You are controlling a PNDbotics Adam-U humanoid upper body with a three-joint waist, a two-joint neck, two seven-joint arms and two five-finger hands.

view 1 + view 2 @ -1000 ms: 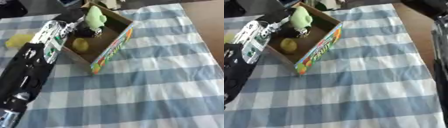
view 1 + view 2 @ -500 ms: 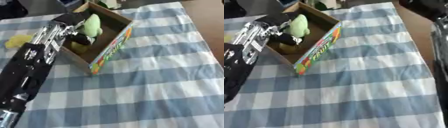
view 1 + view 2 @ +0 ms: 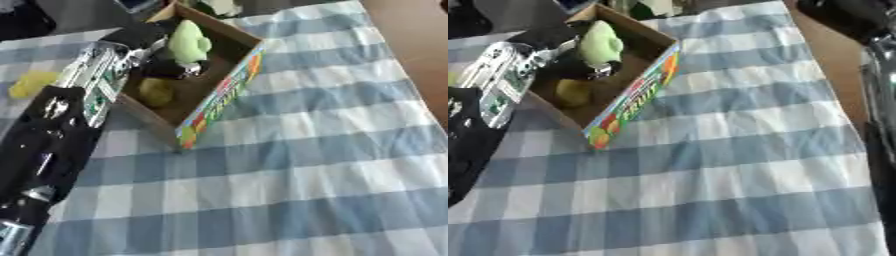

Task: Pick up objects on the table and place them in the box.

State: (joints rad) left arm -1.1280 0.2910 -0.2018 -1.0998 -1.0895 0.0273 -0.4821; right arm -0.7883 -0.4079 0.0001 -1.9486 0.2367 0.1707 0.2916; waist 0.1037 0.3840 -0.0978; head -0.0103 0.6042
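An open cardboard box (image 3: 229,80) with a colourful printed side lies askew at the upper left of the checked cloth. My left arm comes up from the lower left, and my left hand (image 3: 164,66) reaches over the box's left wall. Its dark fingers are spread open beside a light green rounded object (image 3: 189,41) inside the box. A yellow-green fruit (image 3: 157,91) lies on the box floor below the hand. A yellow object (image 3: 33,83) rests on the cloth left of my arm. My right arm runs along the right edge, ending in a dark shape (image 3: 840,16) at the top right corner.
The blue and white checked tablecloth (image 3: 306,170) covers the table. Its brown edge (image 3: 418,40) shows at the upper right. Dark things and a pale one (image 3: 220,6) stand beyond the box at the far edge.
My left hand has barely moved down, still beside the green object inside the box. The whole picture has also shifted a little.
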